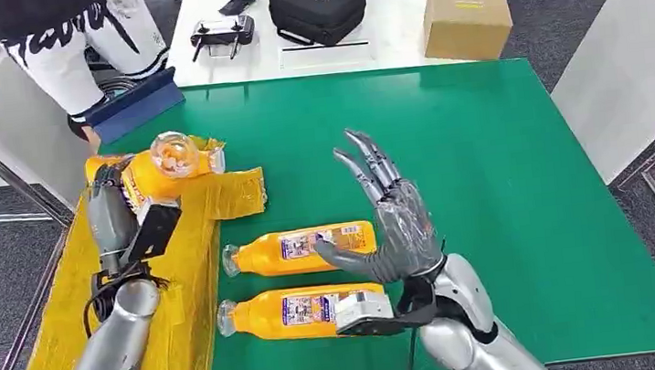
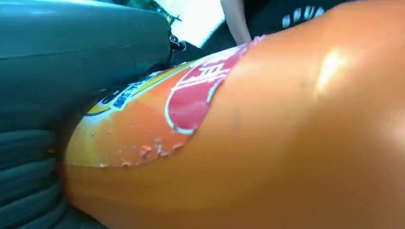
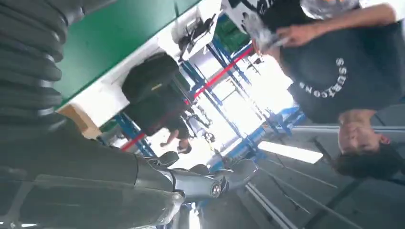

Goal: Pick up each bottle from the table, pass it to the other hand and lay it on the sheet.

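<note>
Head view, held bottle [image 1: 170, 165]: orange drink bottle gripped by the left hand [image 1: 114, 203], over the far end of the yellow sheet [image 1: 178, 283]; whether it touches the sheet cannot be told.
Left hand: fingers closed round the bottle's body, cap end pointing away from the palm.
Right hand [image 1: 392, 219]: empty, fingers spread and raised, palm turned toward the left hand.
Near bottle [image 1: 300, 312]: lying on the green worktop [image 1: 507, 184], just beside the right wrist.
Middle bottle [image 1: 298, 248]: lying just under the right thumb, apart from it.
Progress: judged two bottles handed over, one lying on the sheet and one being laid; two left on the worktop.
Writing: bottle label red and yellow, characters unreadable; person's [image 3: 344, 71] dark shirt reads "SURICONS", roughly.
Beyond: black case [image 1: 317, 7], cardboard box [image 1: 466, 19].
</note>
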Robot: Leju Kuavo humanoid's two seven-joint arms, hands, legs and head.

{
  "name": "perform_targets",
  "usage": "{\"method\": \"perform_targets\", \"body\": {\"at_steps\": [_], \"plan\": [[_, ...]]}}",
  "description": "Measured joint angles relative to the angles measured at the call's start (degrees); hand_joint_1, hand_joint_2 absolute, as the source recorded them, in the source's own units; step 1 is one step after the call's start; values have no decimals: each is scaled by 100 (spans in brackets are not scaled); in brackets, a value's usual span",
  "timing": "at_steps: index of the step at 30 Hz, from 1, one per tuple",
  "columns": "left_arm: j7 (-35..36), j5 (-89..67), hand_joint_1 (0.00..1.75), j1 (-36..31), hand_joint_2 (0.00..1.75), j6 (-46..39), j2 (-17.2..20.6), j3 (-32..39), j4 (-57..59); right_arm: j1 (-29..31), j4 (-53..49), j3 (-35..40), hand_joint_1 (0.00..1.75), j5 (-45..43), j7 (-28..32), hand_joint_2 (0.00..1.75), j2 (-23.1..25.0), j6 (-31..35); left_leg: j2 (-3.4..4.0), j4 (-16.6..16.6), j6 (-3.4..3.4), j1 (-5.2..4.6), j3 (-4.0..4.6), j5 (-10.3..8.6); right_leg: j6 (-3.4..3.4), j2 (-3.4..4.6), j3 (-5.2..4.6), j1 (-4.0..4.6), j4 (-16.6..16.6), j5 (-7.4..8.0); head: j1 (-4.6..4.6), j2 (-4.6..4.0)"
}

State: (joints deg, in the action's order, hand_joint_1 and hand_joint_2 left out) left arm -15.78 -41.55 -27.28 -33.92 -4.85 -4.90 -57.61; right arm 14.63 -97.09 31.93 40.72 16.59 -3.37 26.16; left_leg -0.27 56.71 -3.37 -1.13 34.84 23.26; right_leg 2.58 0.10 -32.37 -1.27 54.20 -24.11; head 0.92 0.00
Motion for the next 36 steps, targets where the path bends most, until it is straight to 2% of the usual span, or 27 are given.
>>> {"method": "perform_targets", "body": {"at_steps": [5, 10, 16, 18, 23, 26, 36], "plan": [[-29, -236, 175, -198, 175, 85, 0, 0, 527, -15, -361, -11, 0, 360, -175, 175, -350, 13, -2, 0, 0, 1, 0, 0, 0, -1, -3, 1, 0, 0, -2, 0], [-212, -177, 175, -433, 175, 64, -11, -2, 1180, -2, -771, -79, 0, 175, -234, 175, -841, -137, 0, 0, 0, 1, 1, 0, 1, 0, -1, 1, 0, 1, 0, 0], [-28, -516, 175, -637, 175, -322, 7, -2, 1725, -174, -1187, -171, 0, 230, -199, 175, -1136, -194, -3, 1, 0, 0, 4, 0, 1, -1, -2, 1, 0, 0, -4, 0], [269, -998, 175, -684, 175, -515, 24, 0, 1853, -284, -1265, -199, 0, 293, -155, 175, -1178, -160, -1, 0, 0, 1, 4, 0, 1, 0, -2, 2, 0, 0, -2, 0], [1426, -3634, 175, -692, 175, -588, 114, 149, 1860, -489, -1357, -260, 0, 352, -111, 175, -1252, -162, 0, -1, 0, 1, 4, 0, 0, 0, -3, 2, 1, 0, -2, 0], [1898, -4416, 175, -764, 175, -590, 181, 153, 1919, -500, -1364, -275, 0, 345, -114, 175, -1276, -208, -1, 0, 0, 2, 4, -1, 0, 0, -2, 2, 1, 0, -2, 0], [2092, -4669, 175, -925, 175, -592, 295, 153, 2166, -501, -1379, -299, 0, 341, -114, 175, -1298, -253, -1, 0, -1, 1, 5, -1, 0, 0, -1, 1, 1, 1, -2, 0]]}}
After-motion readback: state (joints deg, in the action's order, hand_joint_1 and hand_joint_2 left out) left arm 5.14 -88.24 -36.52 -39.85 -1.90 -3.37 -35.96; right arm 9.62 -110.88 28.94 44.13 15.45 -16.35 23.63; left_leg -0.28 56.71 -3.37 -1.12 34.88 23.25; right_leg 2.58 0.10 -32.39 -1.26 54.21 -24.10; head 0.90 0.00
